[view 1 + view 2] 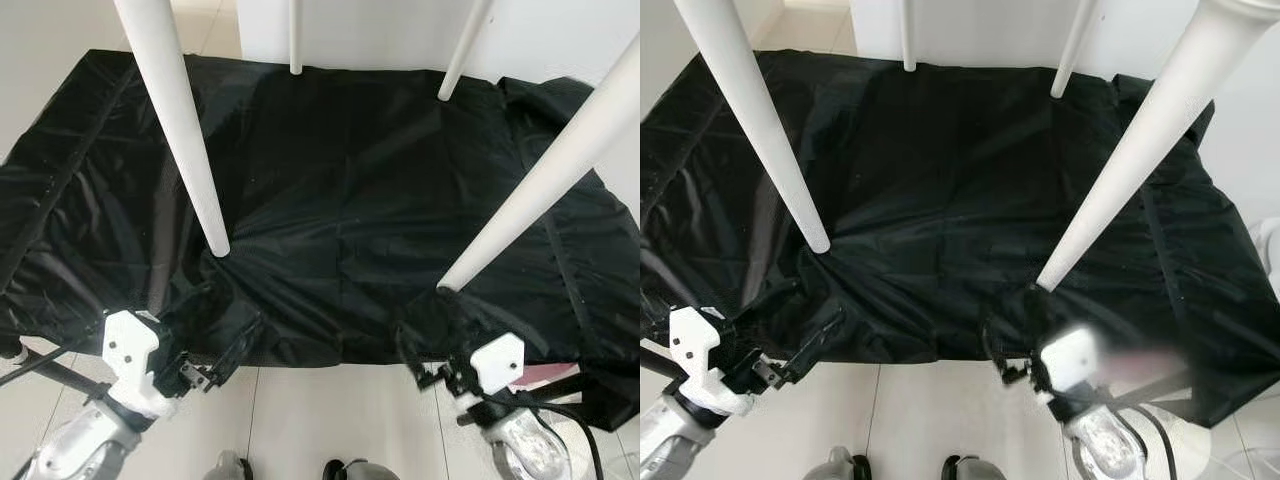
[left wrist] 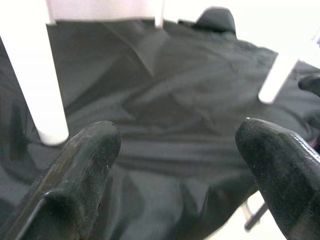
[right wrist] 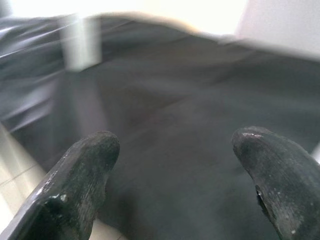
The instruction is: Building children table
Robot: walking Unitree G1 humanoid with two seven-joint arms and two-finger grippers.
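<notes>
The small white table stood upright on a crumpled black cloth (image 1: 340, 180), its four tapered white legs (image 1: 175, 120) planted, apparently assembled. The left gripper (image 2: 175, 150) and right gripper (image 3: 170, 165) hovered at the cloth's near edge, jaws apart and empty, the near legs flanking them.

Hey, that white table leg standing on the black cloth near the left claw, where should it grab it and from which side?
Probably low on the tapered round white table leg, just above its foot on the black cloth sheet. The left claw is open, with the leg just beyond one finger, so sliding sideways to straddle the thin shaft looks simplest.
</notes>
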